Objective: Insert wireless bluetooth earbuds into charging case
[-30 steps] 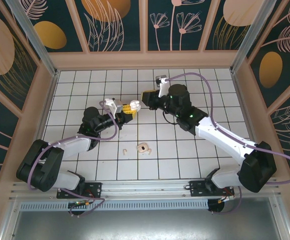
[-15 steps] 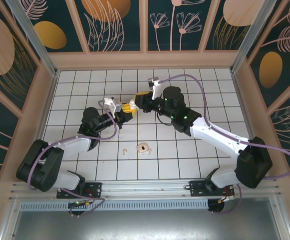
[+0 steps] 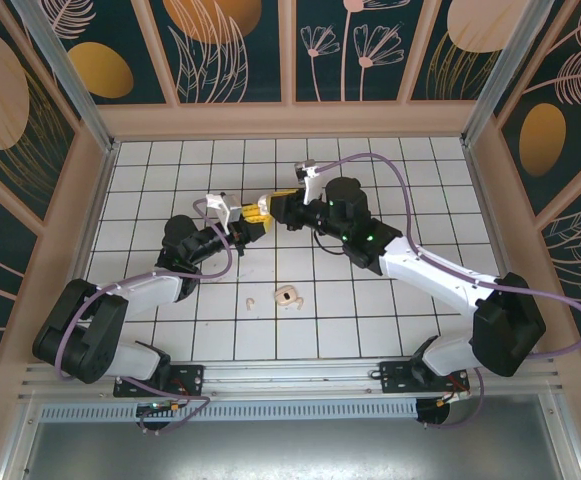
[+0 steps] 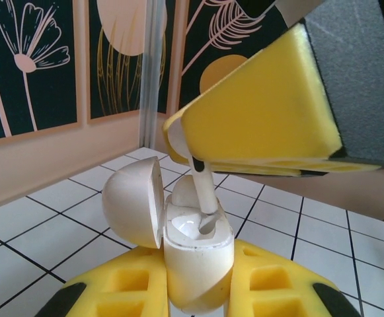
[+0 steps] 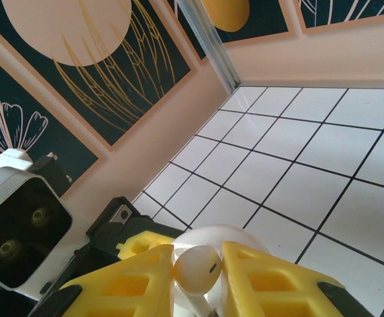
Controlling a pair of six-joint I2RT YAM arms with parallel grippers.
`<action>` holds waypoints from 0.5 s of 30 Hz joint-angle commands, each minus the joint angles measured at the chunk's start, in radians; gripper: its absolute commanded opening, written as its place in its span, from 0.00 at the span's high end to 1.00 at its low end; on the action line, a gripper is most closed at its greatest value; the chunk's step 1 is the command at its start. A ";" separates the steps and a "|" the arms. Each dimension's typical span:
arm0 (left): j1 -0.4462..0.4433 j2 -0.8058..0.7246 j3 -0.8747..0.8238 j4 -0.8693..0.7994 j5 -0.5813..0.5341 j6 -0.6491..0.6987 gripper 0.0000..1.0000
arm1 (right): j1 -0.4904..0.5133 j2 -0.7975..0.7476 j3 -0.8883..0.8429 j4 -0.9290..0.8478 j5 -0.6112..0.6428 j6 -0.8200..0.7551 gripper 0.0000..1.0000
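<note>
Your left tool [image 4: 198, 285] is closed on the lower body of the white charging case [image 4: 198, 261]. It holds the case upright, well above the tiled counter [image 3: 370, 300], with the lid [image 4: 133, 201] swung open to the side. Your right tool [image 5: 195, 281] is pinched on an earbud [image 5: 195, 269], bulb between the yellow pads and stem pointing down. In the left wrist view the stem reaches into the open mouth of the case. I cannot tell whether it has found its socket.

The main risk is a stem that is slightly off line. If you press down then, it will catch on the rim or the divider. The case could twist in the left pads, or the earbud could roll in the right ones. The right tool's pad overhangs the lid closely, so drifting that way could knock the lid shut on the stem. Letting go before the bud seats would probably tip it out, and it would fall to the counter.

A second ago the right tool stood clear of the left one, further right with a visible gap. Half a second ago it had closed most of that gap. Now the two tools meet over the case, and the left tool has stayed about where it was. Two small pale pieces [image 3: 288, 296] [image 3: 251, 300], seemingly more earbuds, lie loose on the counter where they were.
</note>
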 commanded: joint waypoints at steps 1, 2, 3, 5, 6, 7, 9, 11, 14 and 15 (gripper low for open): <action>-0.004 -0.014 0.018 0.069 -0.013 -0.023 0.85 | 0.010 0.002 -0.014 0.041 -0.018 -0.002 0.76; -0.004 -0.014 0.018 0.073 -0.013 -0.024 0.85 | 0.010 0.002 -0.017 0.039 -0.017 -0.004 0.76; -0.004 -0.014 0.017 0.077 -0.015 -0.027 0.85 | 0.011 0.002 -0.019 0.039 -0.015 -0.004 0.76; -0.003 -0.014 0.016 0.083 -0.013 -0.031 0.85 | 0.012 0.004 -0.023 0.040 -0.014 -0.004 0.76; -0.004 -0.015 0.018 0.087 -0.014 -0.032 0.85 | 0.012 0.004 -0.025 0.042 -0.014 -0.004 0.76; -0.004 -0.015 0.018 0.090 -0.014 -0.035 0.86 | 0.012 0.004 -0.026 0.042 -0.011 -0.004 0.76; -0.003 -0.017 0.018 0.095 -0.015 -0.039 0.85 | 0.012 0.006 -0.030 0.040 -0.009 -0.005 0.76; -0.003 -0.020 0.018 0.098 -0.016 -0.039 0.85 | 0.012 0.008 -0.034 0.038 -0.006 -0.006 0.76; -0.003 -0.024 0.018 0.098 -0.019 -0.038 0.85 | 0.012 0.010 -0.038 0.020 0.000 -0.014 0.76; -0.003 -0.024 0.018 0.098 -0.019 -0.038 0.85 | 0.012 0.010 -0.038 0.012 0.003 -0.017 0.76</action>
